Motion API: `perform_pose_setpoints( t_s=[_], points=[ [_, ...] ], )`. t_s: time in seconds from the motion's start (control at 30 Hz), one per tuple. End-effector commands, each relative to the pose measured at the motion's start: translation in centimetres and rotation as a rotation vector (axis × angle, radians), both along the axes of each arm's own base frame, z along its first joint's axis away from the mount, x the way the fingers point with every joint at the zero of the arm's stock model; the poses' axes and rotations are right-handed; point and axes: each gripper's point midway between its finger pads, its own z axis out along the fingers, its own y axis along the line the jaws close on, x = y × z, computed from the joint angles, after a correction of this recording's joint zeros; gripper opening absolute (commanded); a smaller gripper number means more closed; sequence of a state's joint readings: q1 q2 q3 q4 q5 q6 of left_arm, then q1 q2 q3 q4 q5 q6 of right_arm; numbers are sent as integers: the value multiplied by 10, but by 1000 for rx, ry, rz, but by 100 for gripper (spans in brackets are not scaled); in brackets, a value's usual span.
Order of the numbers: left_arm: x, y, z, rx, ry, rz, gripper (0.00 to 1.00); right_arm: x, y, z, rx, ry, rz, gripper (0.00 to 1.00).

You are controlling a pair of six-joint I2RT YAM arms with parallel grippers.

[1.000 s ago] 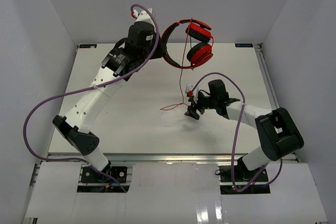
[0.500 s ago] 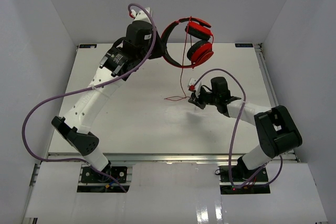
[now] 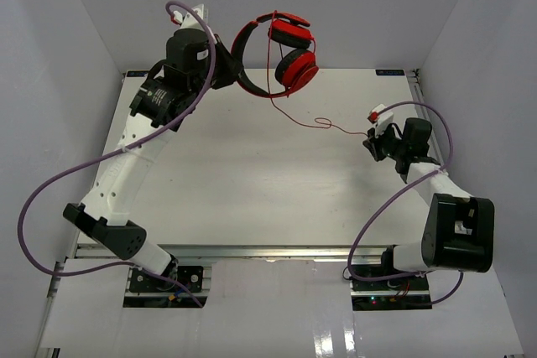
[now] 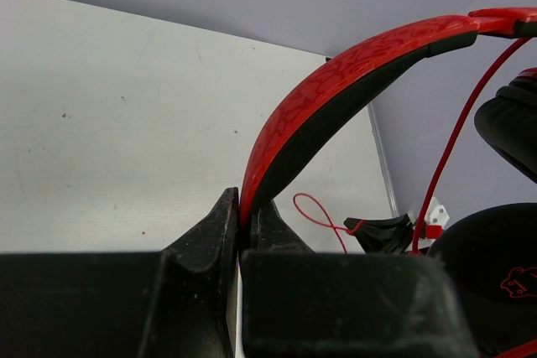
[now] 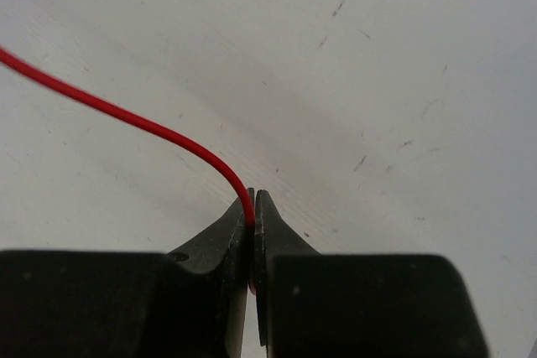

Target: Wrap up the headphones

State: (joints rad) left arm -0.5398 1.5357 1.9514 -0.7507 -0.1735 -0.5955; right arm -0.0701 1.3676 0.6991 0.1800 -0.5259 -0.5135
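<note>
The red headphones (image 3: 294,67) hang in the air above the table's far edge. My left gripper (image 3: 229,70) is shut on their headband (image 4: 336,81), which the wrist view shows pinched between the fingertips of the left gripper (image 4: 242,210). The thin red cord (image 3: 323,124) runs down from the earcups and across to the right. At the right side of the table my right gripper (image 3: 373,142) is shut on the cord (image 5: 134,119). In the wrist view the cord enters the closed tips of the right gripper (image 5: 253,204). The plug is hidden.
The white table (image 3: 252,190) is enclosed by pale walls at the back and sides. A metal rail (image 3: 422,115) lines its right edge. Thick purple cables (image 3: 33,199) loop off both arms.
My right gripper has shut on the cord and moved right, drawing the cord out across the table. My left arm has carried the headphones to the left.
</note>
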Motion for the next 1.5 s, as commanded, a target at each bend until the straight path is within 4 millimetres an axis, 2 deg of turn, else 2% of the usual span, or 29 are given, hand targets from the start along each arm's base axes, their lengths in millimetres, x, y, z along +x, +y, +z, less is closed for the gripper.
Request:
perform_pose_setpoints(
  t_s=[0.0, 0.13, 0.33, 0.6, 0.7, 0.77, 0.8, 0.93, 1.0, 1.07, 1.17, 1.23, 1.3, 1.37, 1.47],
  points=[
    [-22, 7, 50, -119, -120, -29, 0, -4, -17, -17, 6, 89, -48, 8],
    [-25, 12, 53, -122, -127, -25, 0, -1, -30, -34, 12, 172, -86, 8],
    [-30, 24, 61, -120, -146, -13, 0, 11, -61, -38, 88, 237, -178, 8],
    [-31, 32, 64, -124, -156, -2, 0, 11, -77, -40, 93, 244, -216, 9],
    [-31, 33, 66, -128, -160, -4, 0, 7, -75, -40, 108, 260, -200, 11],
    [-31, 30, 65, -131, -154, -19, 0, 3, -67, -34, 124, 242, -145, 18],
    [-30, 28, 62, -132, -147, -26, 0, 1, -62, -31, 131, 236, -117, 25],
    [-27, 19, 50, -135, -114, -60, 0, -9, -45, -13, 143, 190, -1, 68],
    [-27, 15, 46, -134, -103, -77, 0, -13, -38, 0, 142, 154, 54, 80],
    [-27, 13, 42, -129, -94, -88, 0, -15, -31, 19, 133, 92, 115, 87],
    [-24, 11, 32, -118, -76, -94, 0, -29, -5, 53, 135, -2, 277, 95],
    [-27, 5, 28, -120, -62, -129, 0, -41, 14, 65, 141, -39, 388, 99],
    [-26, 1, 24, -122, -52, -143, 0, -64, 44, 82, 194, -65, 517, 94],
    [-25, -5, 19, -134, -33, -168, 0, -88, 87, 94, 177, -93, 659, 91],
    [-24, -12, 16, -150, -14, -192, 0, -118, 148, 101, 161, -114, 769, 90]
  ],
)
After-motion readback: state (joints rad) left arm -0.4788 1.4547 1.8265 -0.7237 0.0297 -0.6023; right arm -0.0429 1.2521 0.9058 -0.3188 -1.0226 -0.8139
